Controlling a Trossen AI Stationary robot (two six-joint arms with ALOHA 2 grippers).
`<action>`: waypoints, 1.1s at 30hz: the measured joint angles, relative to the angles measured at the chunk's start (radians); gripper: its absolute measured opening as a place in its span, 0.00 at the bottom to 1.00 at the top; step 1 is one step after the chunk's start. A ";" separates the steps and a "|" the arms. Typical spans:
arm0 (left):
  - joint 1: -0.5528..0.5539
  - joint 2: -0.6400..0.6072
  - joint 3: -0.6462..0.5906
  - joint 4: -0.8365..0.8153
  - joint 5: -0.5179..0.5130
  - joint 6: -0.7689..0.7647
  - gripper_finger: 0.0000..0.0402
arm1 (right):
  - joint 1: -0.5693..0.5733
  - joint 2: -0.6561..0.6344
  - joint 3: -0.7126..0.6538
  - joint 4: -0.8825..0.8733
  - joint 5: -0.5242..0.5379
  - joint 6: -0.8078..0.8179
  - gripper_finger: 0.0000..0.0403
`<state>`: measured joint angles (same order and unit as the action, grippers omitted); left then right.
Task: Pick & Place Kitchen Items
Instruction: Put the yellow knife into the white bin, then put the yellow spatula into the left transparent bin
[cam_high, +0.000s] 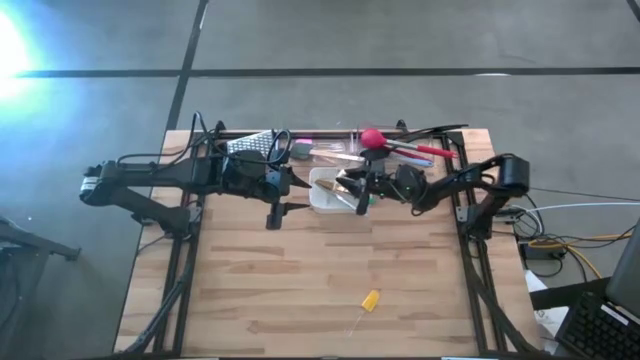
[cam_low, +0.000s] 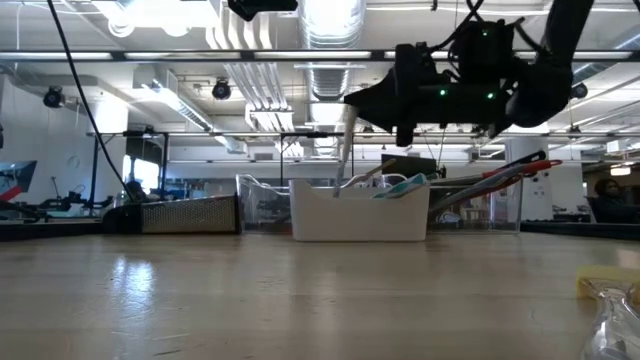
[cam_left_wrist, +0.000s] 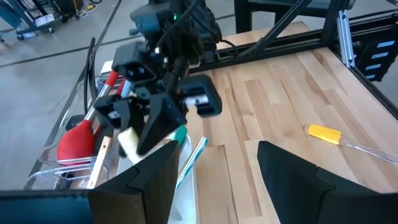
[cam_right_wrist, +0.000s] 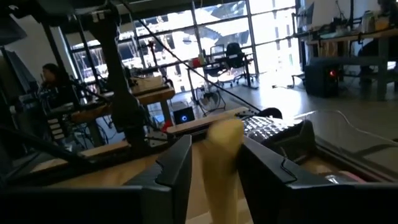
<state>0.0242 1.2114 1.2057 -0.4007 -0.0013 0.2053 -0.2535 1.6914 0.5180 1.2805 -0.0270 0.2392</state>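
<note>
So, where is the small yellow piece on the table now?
In the high view, the yellow piece lies alone on the bare wooden table, at the near edge and slightly right of centre, far from the white tray and both grippers.

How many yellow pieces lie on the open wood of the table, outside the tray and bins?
1: the yellow piece lies alone on the near part of the table, far from both arms. Others may be hidden in the bins.

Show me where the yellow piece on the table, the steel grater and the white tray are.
yellow piece (cam_high: 370, 299): high view, middle of its yellow body.
steel grater (cam_high: 250, 144): high view, its perforated face.
white tray (cam_low: 357, 220): low view, its front wall.
</note>
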 joint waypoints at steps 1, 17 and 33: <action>0.000 0.000 0.000 0.000 0.000 -0.001 0.56 | 0.000 -0.023 -0.012 -0.014 0.000 0.001 0.29; 0.000 0.000 0.000 0.004 0.000 -0.016 0.56 | 0.000 -0.399 -0.142 -0.292 0.001 0.027 0.29; -0.010 0.028 0.000 -0.119 0.112 -0.096 0.56 | 0.332 -0.612 0.184 -1.061 -0.197 0.132 0.17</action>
<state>0.0145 1.2396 1.2053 -0.5195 0.1107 0.1094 0.0786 1.0790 0.7022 0.2199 -0.2236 0.3712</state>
